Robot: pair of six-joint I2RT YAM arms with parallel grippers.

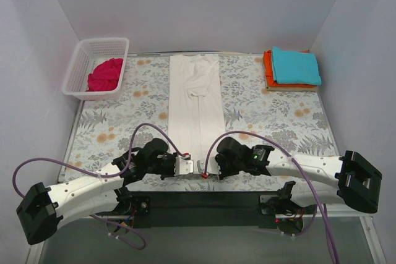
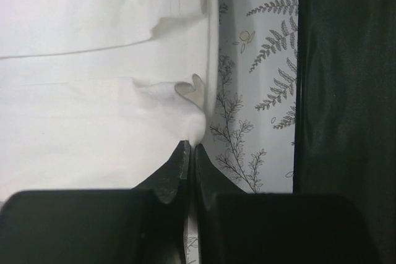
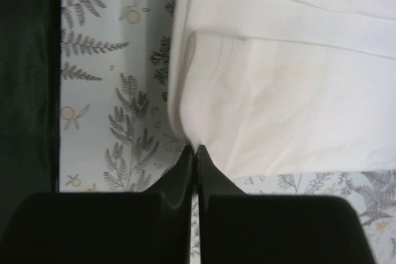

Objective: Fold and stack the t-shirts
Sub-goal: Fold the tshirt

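The off-white t-shirt (image 1: 196,103) lies as a long narrow strip down the middle of the table, sleeves folded in. My left gripper (image 1: 187,165) is shut on its near left corner; the left wrist view shows the cloth (image 2: 93,91) pinched at the closed tips (image 2: 189,146). My right gripper (image 1: 206,167) is shut on the near right corner; the right wrist view shows the hem (image 3: 278,91) pinched at its tips (image 3: 193,148). A magenta t-shirt (image 1: 105,73) lies crumpled in the basket. A folded teal t-shirt (image 1: 296,66) lies on a folded orange t-shirt (image 1: 267,65) at the back right.
The white mesh basket (image 1: 77,69) stands at the back left. The floral table covering (image 1: 124,122) spans the table. A dark strip (image 1: 204,201) runs along the near edge between the arm bases. White walls close in three sides.
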